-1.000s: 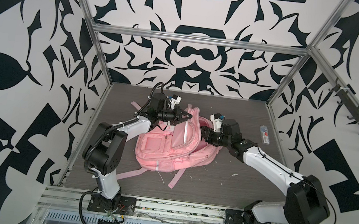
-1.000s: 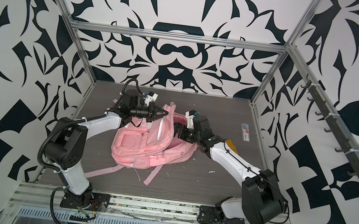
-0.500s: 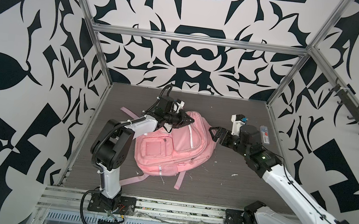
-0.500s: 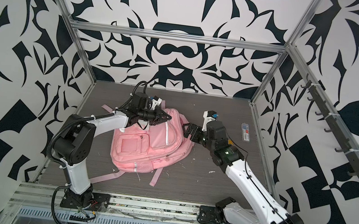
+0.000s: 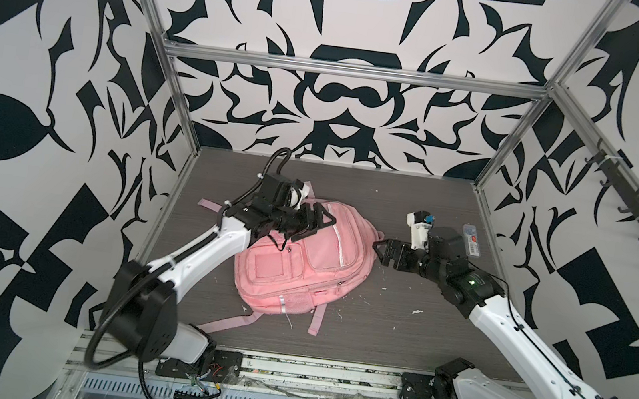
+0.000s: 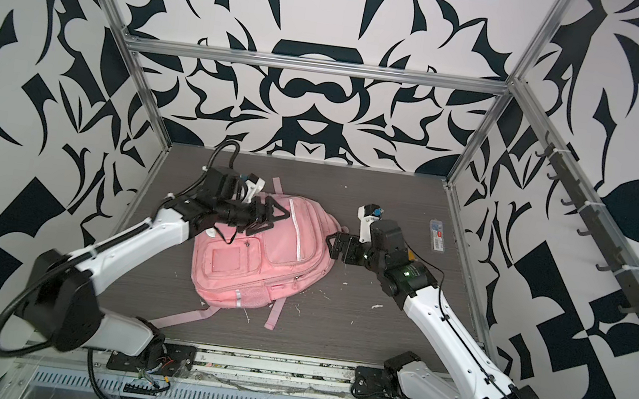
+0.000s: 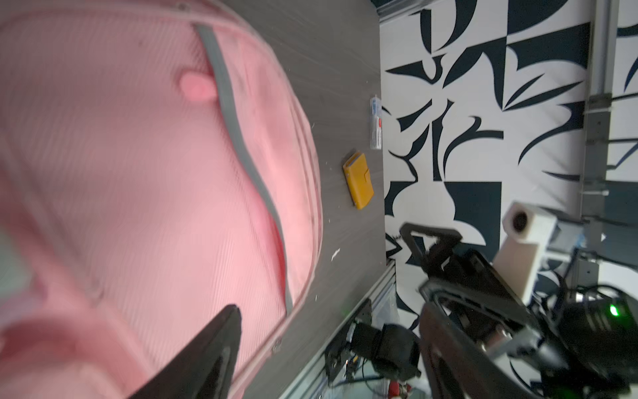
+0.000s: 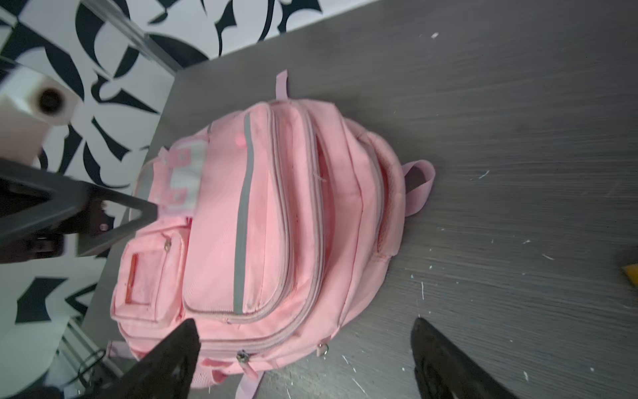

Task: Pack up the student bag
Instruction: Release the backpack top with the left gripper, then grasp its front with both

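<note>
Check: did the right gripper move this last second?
Yes: the right gripper backed off the student bag, rightward toward the clear box at the table's edge.

Robot lab cell: aluminium frame (image 5: 351,71), black-and-white patterned walls (image 5: 30,87).

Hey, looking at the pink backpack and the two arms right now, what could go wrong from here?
One: the left gripper and right gripper are both open and empty, and the student bag lies flat, so nothing holds a compartment open for packing.
Two: its loose straps trail toward the arm bases and could snag.
Three: the yellow case is hidden from above by the right arm, which could sweep it away.
</note>
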Motion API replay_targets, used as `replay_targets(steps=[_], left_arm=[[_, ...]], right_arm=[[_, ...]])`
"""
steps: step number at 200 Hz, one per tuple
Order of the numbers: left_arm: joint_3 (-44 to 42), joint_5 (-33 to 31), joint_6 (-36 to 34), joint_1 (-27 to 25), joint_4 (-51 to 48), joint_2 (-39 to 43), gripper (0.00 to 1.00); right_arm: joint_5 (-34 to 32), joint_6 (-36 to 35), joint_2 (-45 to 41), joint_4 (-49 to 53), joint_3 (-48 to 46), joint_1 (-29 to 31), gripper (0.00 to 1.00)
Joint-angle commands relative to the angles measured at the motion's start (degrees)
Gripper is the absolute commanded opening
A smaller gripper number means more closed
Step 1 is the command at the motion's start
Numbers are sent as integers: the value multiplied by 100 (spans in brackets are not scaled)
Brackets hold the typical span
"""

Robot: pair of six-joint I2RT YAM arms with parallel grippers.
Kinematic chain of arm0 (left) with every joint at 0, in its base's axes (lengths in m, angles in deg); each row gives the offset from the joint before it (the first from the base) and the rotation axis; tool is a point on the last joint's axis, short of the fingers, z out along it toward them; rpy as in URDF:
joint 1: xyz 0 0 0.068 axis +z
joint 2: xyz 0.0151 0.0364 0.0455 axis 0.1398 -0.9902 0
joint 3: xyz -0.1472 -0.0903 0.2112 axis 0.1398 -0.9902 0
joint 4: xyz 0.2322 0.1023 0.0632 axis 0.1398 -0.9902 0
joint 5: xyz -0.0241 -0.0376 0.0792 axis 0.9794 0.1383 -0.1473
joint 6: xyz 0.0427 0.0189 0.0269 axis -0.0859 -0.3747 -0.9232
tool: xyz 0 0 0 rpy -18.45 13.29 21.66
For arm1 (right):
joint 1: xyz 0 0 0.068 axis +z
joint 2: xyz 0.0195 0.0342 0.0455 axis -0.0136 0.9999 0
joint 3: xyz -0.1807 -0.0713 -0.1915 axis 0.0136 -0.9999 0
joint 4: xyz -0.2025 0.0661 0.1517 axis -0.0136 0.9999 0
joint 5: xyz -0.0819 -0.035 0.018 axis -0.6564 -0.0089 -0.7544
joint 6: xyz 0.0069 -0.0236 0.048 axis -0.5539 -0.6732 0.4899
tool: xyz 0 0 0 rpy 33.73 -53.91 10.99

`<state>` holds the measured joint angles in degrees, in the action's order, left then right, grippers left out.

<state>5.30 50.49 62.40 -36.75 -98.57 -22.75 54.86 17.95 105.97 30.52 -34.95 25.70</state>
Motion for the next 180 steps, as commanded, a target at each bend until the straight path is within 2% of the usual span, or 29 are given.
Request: replay_targets(steps=[1, 51, 87, 124, 151, 180], left_arm=[[-733, -308, 145, -43, -1219, 625, 99], [-1669, -786, 753, -21, -2186, 1632, 99], [-2224, -931, 1217, 66, -1684, 1785, 100], [-2195, -785, 1218, 181, -902, 1175, 99], [-2104, -695, 1094, 187, -854, 921, 100], [-2138, -682, 922, 324, -959, 1004, 99]], right_arm=[[578, -900, 51, 369, 146, 245, 95], [689, -1787, 703, 771, 303, 1501, 95], [360, -1915, 1511, 761, 383, 2061, 90], [-119, -1815, 2226, 345, 616, 2067, 75], [-720, -1522, 2587, -117, 722, 2067, 53], [-1172, -1349, 2839, -456, 624, 2066, 44]])
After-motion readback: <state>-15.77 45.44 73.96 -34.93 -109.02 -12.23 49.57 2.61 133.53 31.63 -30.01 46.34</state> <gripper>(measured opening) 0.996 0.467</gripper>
